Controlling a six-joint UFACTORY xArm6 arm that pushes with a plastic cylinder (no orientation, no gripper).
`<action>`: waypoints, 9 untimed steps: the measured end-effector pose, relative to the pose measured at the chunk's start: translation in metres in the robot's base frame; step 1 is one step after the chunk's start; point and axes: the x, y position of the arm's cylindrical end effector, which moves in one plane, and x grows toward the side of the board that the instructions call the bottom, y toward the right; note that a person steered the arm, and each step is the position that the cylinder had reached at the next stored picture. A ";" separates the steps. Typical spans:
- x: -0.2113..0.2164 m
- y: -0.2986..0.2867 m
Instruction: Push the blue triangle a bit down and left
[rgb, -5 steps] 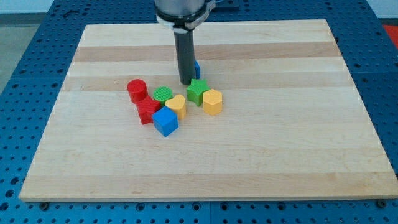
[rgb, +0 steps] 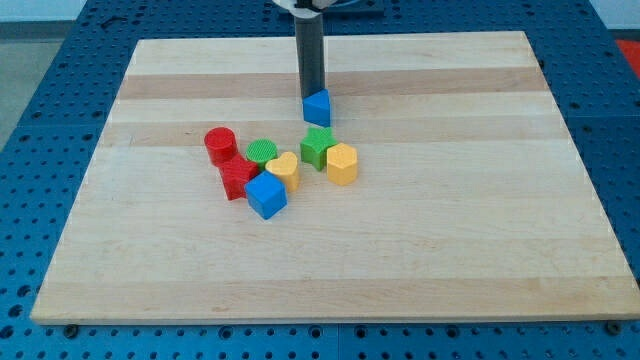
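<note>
Tip (rgb: 311, 96) moved from blue triangle's (rgb: 317, 107) lower-left side to just behind it, view's top. No fingers on rig. Triangle near green star (rgb: 318, 146), table (rgb: 480, 250) centre-top; push now lined up.

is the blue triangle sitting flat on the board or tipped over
Flat. The blue triangle rests squarely on the wooden board, apex toward the view's top, my tip just behind it.
</note>
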 end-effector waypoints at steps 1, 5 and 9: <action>0.007 0.001; 0.053 0.104; 0.059 -0.010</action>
